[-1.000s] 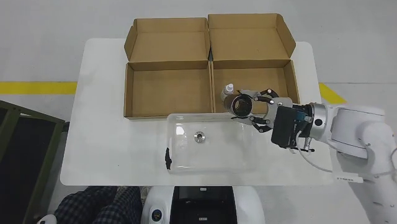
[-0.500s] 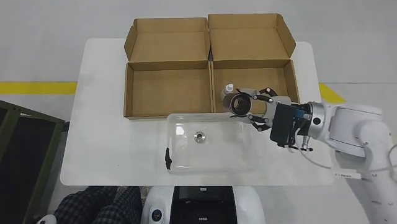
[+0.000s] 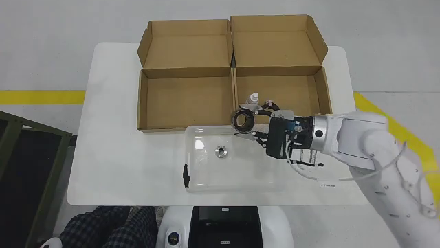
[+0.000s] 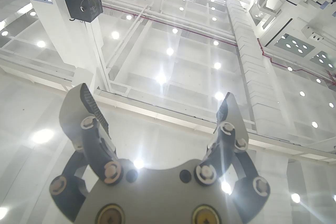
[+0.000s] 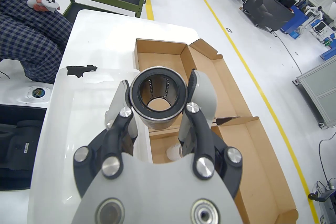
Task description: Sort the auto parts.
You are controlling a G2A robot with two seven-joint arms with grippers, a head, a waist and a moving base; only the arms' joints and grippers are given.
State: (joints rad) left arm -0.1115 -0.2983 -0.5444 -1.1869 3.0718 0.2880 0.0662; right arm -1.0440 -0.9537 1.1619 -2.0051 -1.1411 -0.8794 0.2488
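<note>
The steel bearing (image 5: 157, 114) is clamped mid-barrel by the right gripper (image 5: 159, 81), held above the near wall where the cardboard boxes (image 3: 235, 83) meet. It is judged heavy, rigid and slick; the left gripper (image 4: 156, 93) is spread empty.

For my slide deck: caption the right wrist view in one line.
Right gripper holds a cylindrical bearing aloft, with two open cardboard boxes and a clear tray beyond.

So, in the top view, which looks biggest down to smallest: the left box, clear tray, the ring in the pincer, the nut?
1. Left box, open lid included.
2. Clear tray; without the lid, these two look about alike.
3. Ring, raised nearer the camera, so it may look oversized.
4. Nut.
</note>
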